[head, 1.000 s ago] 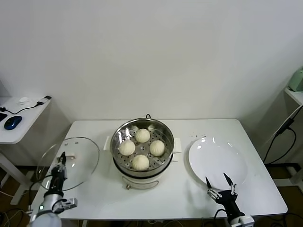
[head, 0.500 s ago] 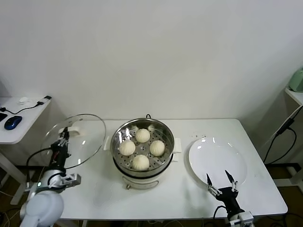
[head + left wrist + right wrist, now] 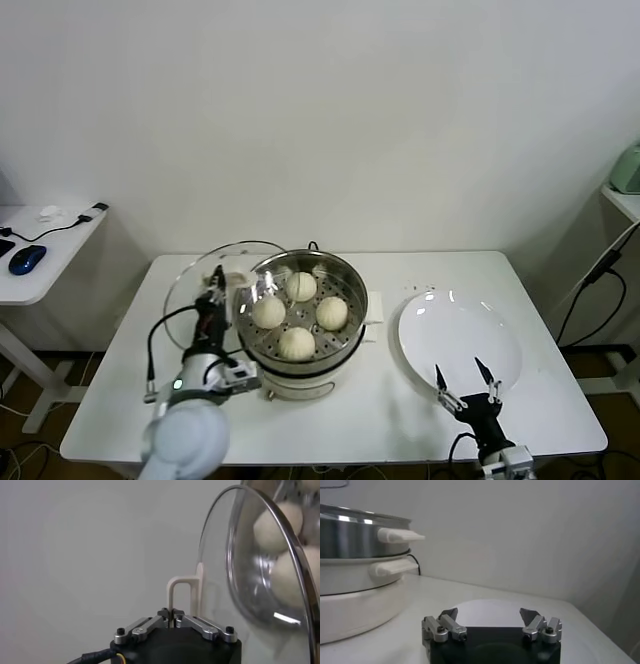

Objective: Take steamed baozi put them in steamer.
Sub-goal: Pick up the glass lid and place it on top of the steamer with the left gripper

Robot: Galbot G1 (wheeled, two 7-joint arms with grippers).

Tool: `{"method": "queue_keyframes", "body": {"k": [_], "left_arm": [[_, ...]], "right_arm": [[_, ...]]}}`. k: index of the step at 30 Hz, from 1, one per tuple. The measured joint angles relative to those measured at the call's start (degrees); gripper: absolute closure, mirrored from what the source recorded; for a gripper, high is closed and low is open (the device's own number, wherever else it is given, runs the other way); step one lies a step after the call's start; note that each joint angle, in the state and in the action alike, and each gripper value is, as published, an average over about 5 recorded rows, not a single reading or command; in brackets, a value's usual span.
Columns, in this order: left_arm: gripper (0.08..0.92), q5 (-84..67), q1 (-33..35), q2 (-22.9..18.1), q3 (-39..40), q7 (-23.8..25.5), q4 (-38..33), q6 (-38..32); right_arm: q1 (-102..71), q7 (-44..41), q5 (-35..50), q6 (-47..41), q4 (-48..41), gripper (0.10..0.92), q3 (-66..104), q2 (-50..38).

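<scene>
Nearest, at about 5 o'clock on the table point(image 3: 400, 420), the right gripper point(image 3: 465, 378) waits with its jaws spread and nothing between them, at the near edge of the bare white plate point(image 3: 460, 335). At about 8 o'clock the left gripper point(image 3: 214, 290) has its jaws clenched on the white handle point(image 3: 181, 597) of the glass lid point(image 3: 215, 270), which it holds tilted in the air on its way to the steamer point(image 3: 300, 305). Farther in, at the centre, all four buns point(image 3: 299, 314) lie on the perforated floor of the steamer, so the loading looks finished and only the covering seems left.
</scene>
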Motion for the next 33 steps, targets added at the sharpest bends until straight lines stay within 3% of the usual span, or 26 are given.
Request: {"method": "queue_keyframes", "body": {"k": [15,33], "left_arm": [[0.867,12.42,-5.09,-10.05,12.72,2.68,4.5,5.72],[0.867,18.3,-6.63,-13.06,16.38,2.78,11.13,6.66]], "right_arm": [[-0.06,0.54,0.01,1.88,-1.84,0.203,0.09,0.28],[0.18,1.57,-0.01,3.77,-3.6,0.203,0.06,0.6]]}}
